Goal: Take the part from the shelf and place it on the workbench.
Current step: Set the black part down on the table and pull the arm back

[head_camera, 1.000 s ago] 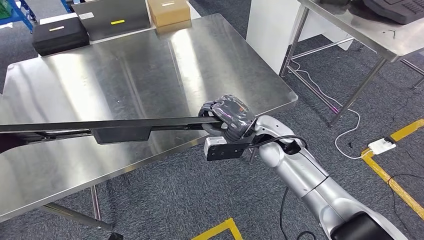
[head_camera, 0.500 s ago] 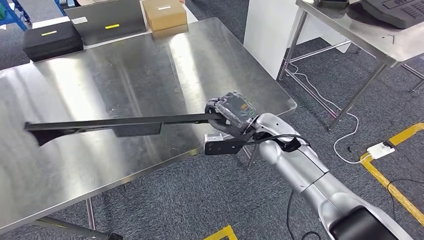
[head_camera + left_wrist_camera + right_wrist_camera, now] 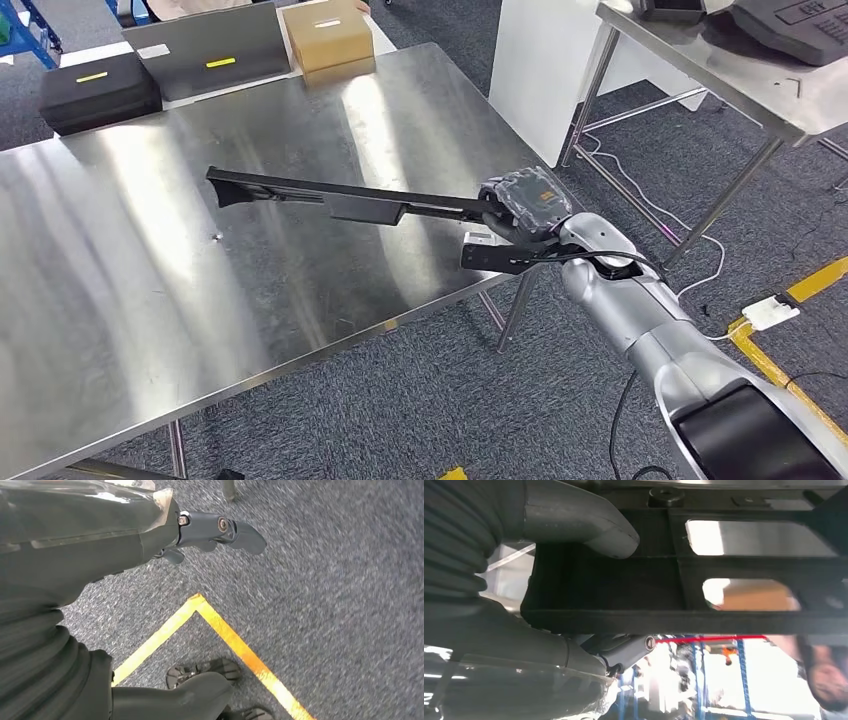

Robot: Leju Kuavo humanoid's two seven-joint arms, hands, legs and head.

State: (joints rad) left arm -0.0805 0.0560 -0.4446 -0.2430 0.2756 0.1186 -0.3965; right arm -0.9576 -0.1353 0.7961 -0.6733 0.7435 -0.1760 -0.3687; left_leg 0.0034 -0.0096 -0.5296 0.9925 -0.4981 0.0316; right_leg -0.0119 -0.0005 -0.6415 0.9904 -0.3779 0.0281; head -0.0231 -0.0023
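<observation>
The part (image 3: 345, 200) is a long, flat black frame with a wider block near its middle. My right hand (image 3: 515, 208) grips its near end at the right edge of the steel workbench (image 3: 150, 270). The part reaches out to the left over the tabletop, held above it and roughly level. From the right wrist, my thumb (image 3: 579, 522) lies across the part (image 3: 734, 565), whose cut-out openings show bright metal behind. My left hand (image 3: 210, 530) hangs beside my body over grey carpet, with nothing in it and its fingers extended.
At the workbench's far edge stand a black case (image 3: 98, 90), a grey box (image 3: 210, 60) and a cardboard box (image 3: 328, 32). A second steel table (image 3: 720, 70) stands to the right with cables (image 3: 690, 270) on the floor. Yellow floor tape (image 3: 225, 635) marks the carpet.
The whole view has barely shifted. The part has swung with my right hand further over the workbench, its far end now above the tabletop's middle.
</observation>
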